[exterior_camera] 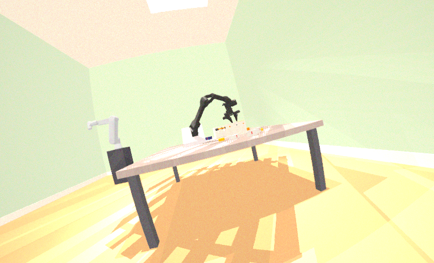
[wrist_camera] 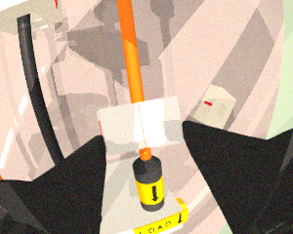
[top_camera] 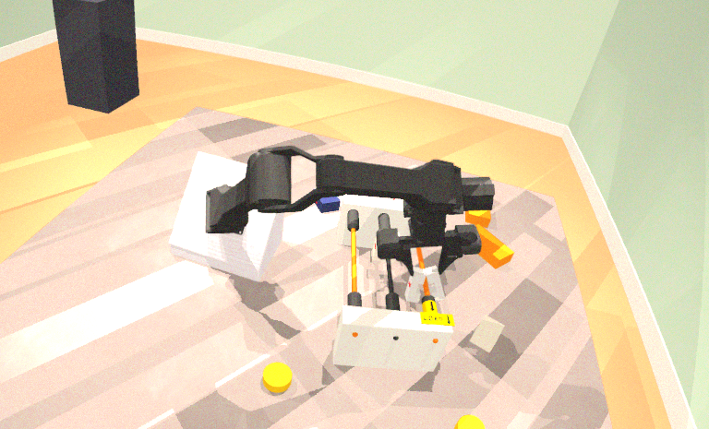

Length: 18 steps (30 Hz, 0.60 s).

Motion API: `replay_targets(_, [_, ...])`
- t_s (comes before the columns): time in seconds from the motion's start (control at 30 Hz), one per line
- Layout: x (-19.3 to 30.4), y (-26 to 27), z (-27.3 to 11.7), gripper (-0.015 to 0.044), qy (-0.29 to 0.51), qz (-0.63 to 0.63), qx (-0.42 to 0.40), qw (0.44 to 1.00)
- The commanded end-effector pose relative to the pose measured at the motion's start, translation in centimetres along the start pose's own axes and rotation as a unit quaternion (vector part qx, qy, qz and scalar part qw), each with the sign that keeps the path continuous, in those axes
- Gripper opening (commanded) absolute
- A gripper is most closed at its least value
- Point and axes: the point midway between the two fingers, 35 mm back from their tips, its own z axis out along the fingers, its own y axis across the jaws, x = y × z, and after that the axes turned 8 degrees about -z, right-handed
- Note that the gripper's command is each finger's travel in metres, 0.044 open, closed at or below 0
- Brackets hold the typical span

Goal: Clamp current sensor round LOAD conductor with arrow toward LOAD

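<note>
The pale grey sensor [top_camera: 416, 289] [wrist_camera: 118, 128] is between the fingers of my gripper [top_camera: 426, 271] [wrist_camera: 143, 135]. My gripper is shut on it, one finger on each side. The sensor sits astride the orange LOAD conductor [top_camera: 420, 255] [wrist_camera: 128, 39]. Its halves look splayed downward in the top view, with the conductor between them; a thin seam shows in the wrist view. A red mark is on its left side, but its arrow is not readable. The yellow LOAD marker [top_camera: 437, 319] [wrist_camera: 161, 224] is just beyond the sensor's front side. The latch is not visible.
A black cable [top_camera: 389, 278] [wrist_camera: 35, 93] and another orange cable [top_camera: 354, 263] run left of the LOAD conductor. The white front block [top_camera: 387, 346] carries their ends. A small beige block [top_camera: 486, 333] [wrist_camera: 217, 107] stands right; orange pieces [top_camera: 491, 247] lie behind. A yellow disc [top_camera: 277, 376] lies in front.
</note>
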Motion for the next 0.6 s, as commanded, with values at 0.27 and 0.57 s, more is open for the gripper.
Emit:
replay_targets(0.27, [0.24, -0.90, 0.13, 0.0000, -0.009, 0.004, -0.052, 0.999])
replay_targets(0.57, [0.29, -1.16, 0.31, 0.0000, -0.012, 0.003, -0.095, 0.995])
